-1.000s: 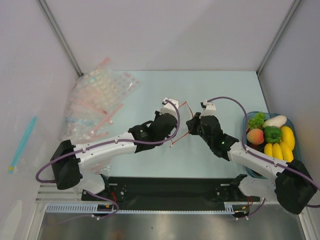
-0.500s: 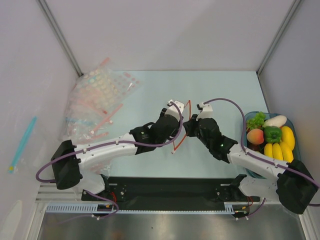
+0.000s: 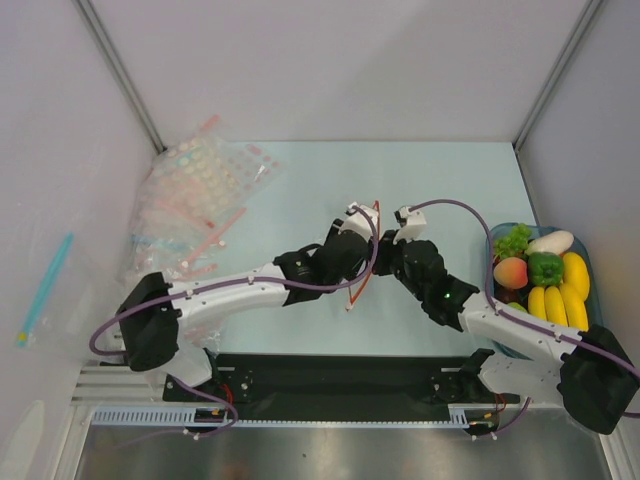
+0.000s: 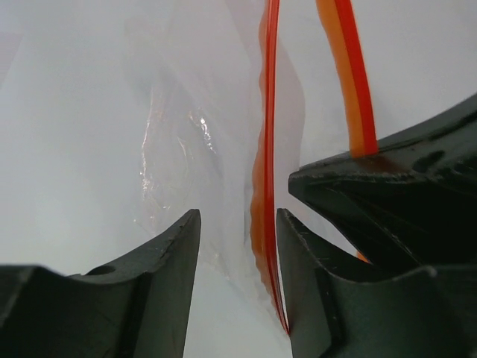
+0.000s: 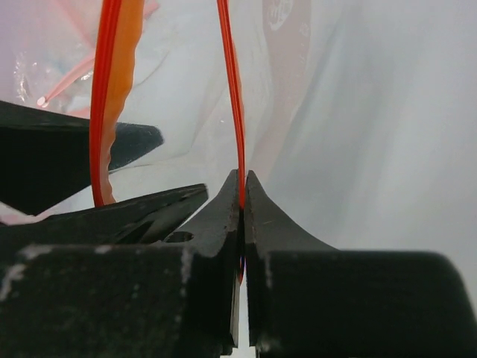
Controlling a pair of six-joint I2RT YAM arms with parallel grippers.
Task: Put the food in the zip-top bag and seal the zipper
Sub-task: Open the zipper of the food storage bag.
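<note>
The zip-top bag (image 4: 182, 142) hangs over the middle of the table (image 3: 420, 180), strung between my two arms. Its zipper (image 5: 232, 97) is parted into two red-orange strands. Compared with a second ago, the top camera shows both wrists drawn closer, now almost touching. The left arm reaches further to the right. The strip, which bowed wide between the arms, has narrowed to a slim line running toward the near edge.

The right gripper (image 5: 241, 183) is clenched on one strand. I can only see that from its own wrist camera, where the strand disappears into the closed seam of the pads. The left gripper (image 4: 237, 224) has its jaws apart. In its wrist view the other strand runs down the gap against the inner face of one finger, with clear film across the rest. From above I cannot judge either grip, because the wrists hide the fingertips.

There is a reddish print on the film at the top of the right wrist view, too blurred to read.

Only the top view takes in the rest. The orange ball (image 3: 510, 272), white radish (image 3: 550, 241) and green pieces (image 3: 545, 268) lie in the blue tray (image 3: 503, 228) at the table's right edge, beside the bananas (image 3: 565, 292). The heap of dotted bags (image 3: 195, 200) sits far left.
</note>
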